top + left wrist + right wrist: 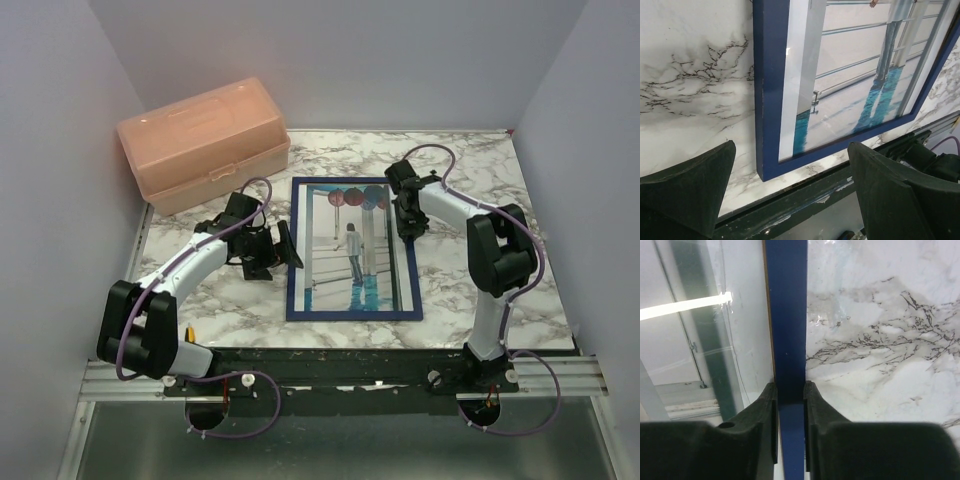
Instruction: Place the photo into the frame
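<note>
The frame (296, 250) lies navy face up on the marble table, long side running front to back. The photo (355, 250), with a person, columns, balloons and blue water, shows inside its opening. My right gripper (407, 225) is shut on the frame's right rail near the middle. In the right wrist view the navy rail (786, 315) sits pinched in that gripper (790, 390), with the pane (705, 340) to its left. My left gripper (275, 248) is open and empty just left of the frame. In the left wrist view it (790, 147) looks over the frame's near left corner (767, 100) and the photo (855, 75).
A peach plastic box (205, 145) stands at the back left, against the wall. The table's dark front rail (350, 360) runs close to the frame's near edge and also shows in the left wrist view (805, 195). Grey walls close in the left, back and right sides.
</note>
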Motion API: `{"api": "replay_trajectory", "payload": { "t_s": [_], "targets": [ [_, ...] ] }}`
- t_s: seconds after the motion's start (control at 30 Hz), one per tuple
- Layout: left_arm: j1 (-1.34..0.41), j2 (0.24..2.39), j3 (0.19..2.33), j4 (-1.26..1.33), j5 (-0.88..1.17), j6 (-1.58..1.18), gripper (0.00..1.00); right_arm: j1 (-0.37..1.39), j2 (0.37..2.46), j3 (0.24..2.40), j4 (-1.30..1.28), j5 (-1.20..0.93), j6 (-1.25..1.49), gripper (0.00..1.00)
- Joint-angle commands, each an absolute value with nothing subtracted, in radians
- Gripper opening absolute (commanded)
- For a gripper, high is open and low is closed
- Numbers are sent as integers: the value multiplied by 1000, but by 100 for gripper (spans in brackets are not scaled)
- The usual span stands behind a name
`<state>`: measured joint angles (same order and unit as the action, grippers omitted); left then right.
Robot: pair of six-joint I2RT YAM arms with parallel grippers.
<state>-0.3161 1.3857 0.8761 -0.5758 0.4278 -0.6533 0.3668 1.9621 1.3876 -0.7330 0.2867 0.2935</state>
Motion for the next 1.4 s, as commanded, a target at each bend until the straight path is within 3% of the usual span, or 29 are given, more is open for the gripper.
{"api": "replay_trajectory", "payload": {
  "t_s": [0.0, 0.17, 0.43, 0.67, 0.87, 1.07, 1.2, 1.37],
  "targets": [
    [-312, 1386, 877, -517, 431, -626, 99, 350, 1988, 1411, -715, 351, 279, 29],
    [-311, 1339, 888, -513, 424, -605, 98, 348, 1940, 1430, -738, 278, 333, 66],
    [-288, 1181, 861, -380, 494, -575, 98, 337, 1712, 1295, -571, 169, 375, 100],
    [-202, 977, 694, -55, 513, -712, 99, 293, 1503, 1122, -364, 70, 369, 100],
    [-155, 789, 513, 195, 250, -695, 99, 183, 1330, 896, -107, -49, 374, 100],
    [-153, 651, 312, 461, -61, -467, 98, 137, 1212, 713, 67, 68, 353, 100],
    [-153, 670, 242, 532, -127, -254, 97, 134, 1139, 553, 217, 192, 347, 100],
    [-153, 767, 227, 540, -191, -134, 96, 134, 1025, 243, 663, 279, 262, 100]
  ]
}}
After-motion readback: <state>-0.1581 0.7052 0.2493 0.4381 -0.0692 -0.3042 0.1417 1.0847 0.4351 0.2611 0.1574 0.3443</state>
